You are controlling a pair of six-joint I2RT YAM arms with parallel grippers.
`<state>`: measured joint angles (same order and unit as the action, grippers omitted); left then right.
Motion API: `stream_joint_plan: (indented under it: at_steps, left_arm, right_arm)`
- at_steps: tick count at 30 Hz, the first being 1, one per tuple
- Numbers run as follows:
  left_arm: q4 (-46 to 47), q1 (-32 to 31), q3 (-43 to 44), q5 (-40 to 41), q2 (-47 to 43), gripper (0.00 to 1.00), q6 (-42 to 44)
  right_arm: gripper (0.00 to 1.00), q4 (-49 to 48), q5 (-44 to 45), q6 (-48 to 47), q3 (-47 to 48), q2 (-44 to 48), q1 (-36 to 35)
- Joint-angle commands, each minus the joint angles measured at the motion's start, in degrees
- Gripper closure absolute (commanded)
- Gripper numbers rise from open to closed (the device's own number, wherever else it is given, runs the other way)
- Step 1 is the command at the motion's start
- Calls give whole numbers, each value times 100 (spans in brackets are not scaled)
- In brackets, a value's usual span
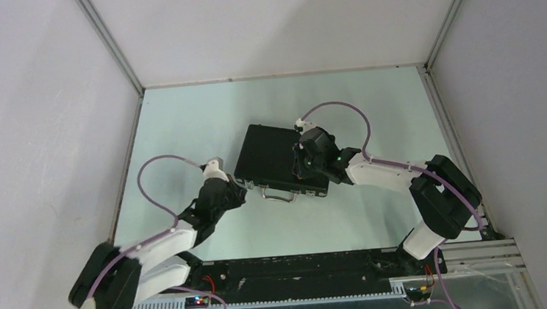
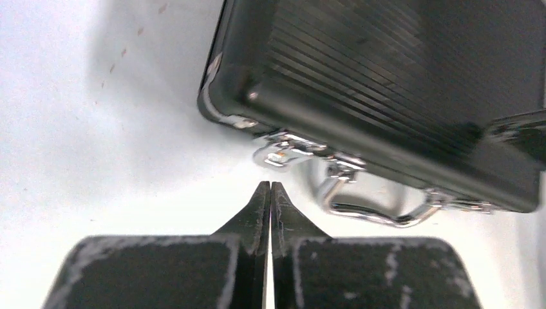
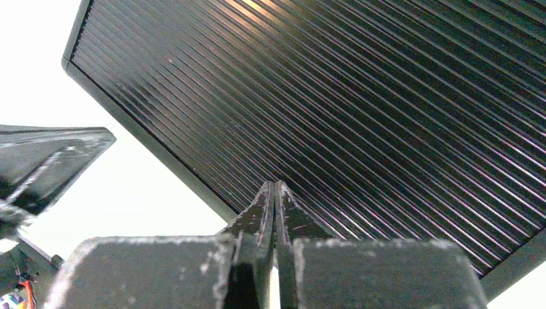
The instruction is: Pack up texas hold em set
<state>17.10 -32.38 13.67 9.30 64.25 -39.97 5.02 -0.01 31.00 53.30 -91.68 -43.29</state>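
The black ribbed briefcase (image 1: pixel 274 158) lies closed and flat on the pale table, its silver handle (image 1: pixel 279 194) facing the arms. In the left wrist view the briefcase (image 2: pixel 399 77) shows its handle (image 2: pixel 376 209) and a silver latch (image 2: pixel 283 151). My left gripper (image 2: pixel 270 185) is shut and empty, just in front of that latch at the case's near left corner (image 1: pixel 240 190). My right gripper (image 3: pixel 275 185) is shut and empty, its tips over the ribbed lid (image 3: pixel 360 103) near its right end (image 1: pixel 302 161). Chips, cards, dice and disc are out of view.
White walls enclose the table (image 1: pixel 370 102) at the back and both sides. A black rail (image 1: pixel 301 267) runs along the near edge by the arm bases. The left gripper's body shows at the left of the right wrist view (image 3: pixel 45 161).
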Motion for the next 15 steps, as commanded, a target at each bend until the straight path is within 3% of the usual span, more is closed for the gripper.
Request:
stream_joint_plan:
  at_steps: [1,7,15]
  left_arm:
    - [-987,-146,149,423,-1136,100,19]
    - [-1631,-168,-1,295,-1625,100,-270]
    - [-595,-164,-119,-48,-861,100,-200]
  right_arm:
    - [100,984,-139,-69,-259,-10,-78]
    - [100,978,-195,-73,-259,-54,-51]
    - [100,1403,-154,-383,295,-183,-59]
